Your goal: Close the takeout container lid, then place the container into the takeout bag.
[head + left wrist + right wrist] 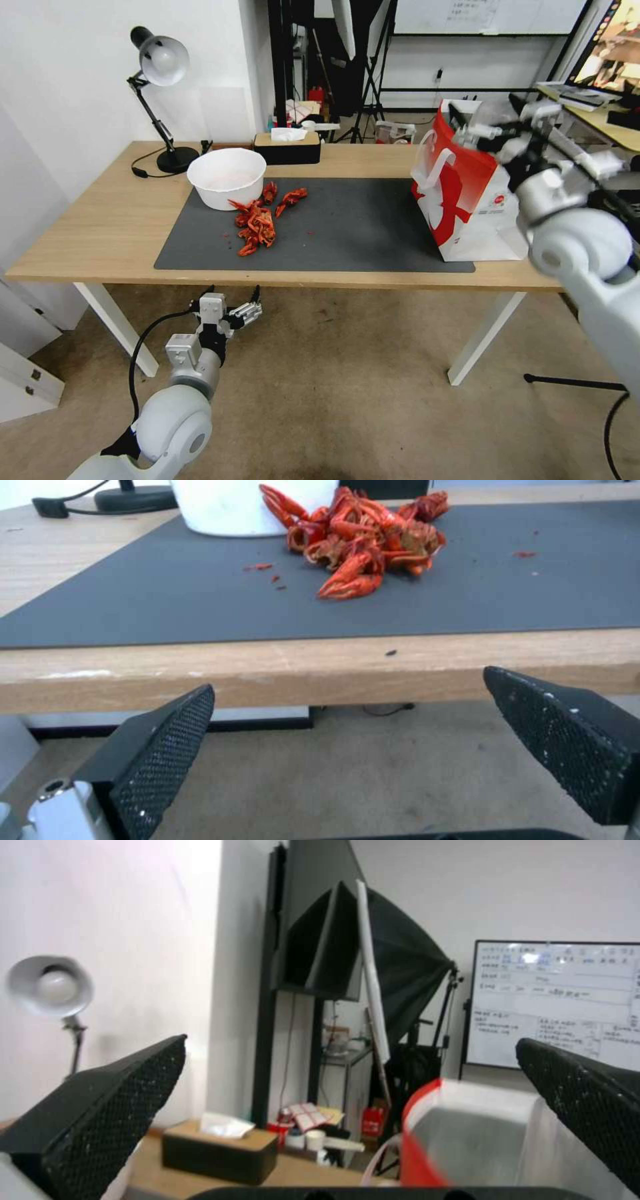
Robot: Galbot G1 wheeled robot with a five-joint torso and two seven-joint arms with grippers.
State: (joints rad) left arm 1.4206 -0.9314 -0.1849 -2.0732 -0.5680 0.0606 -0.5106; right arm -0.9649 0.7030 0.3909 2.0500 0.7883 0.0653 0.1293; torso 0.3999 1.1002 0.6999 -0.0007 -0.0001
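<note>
The large boxy white takeout bag with a red side panel (465,200) stands upright at the right edge of the dark grey rectangular mat (360,227), in the right part of the head view, with its mouth open upward; the clear container cannot be seen on the table. The right gripper (497,130) is just above the bag's mouth, its jaws spread wide with nothing between them; in the right wrist view its two black fingers (100,1110) frame the bag's red rim (417,1120). The left gripper (233,310) hangs below the front edge of the light wooden table (100,227), in the lower left of the head view, jaws also spread and empty. The middle of the mat is free. At the mat's upper left stand one round white bowl (227,178) and one heap of red crayfish (257,223) just beside it. One black desk lamp (160,100) and one black tissue box (288,148) stand along the far edge.
</note>
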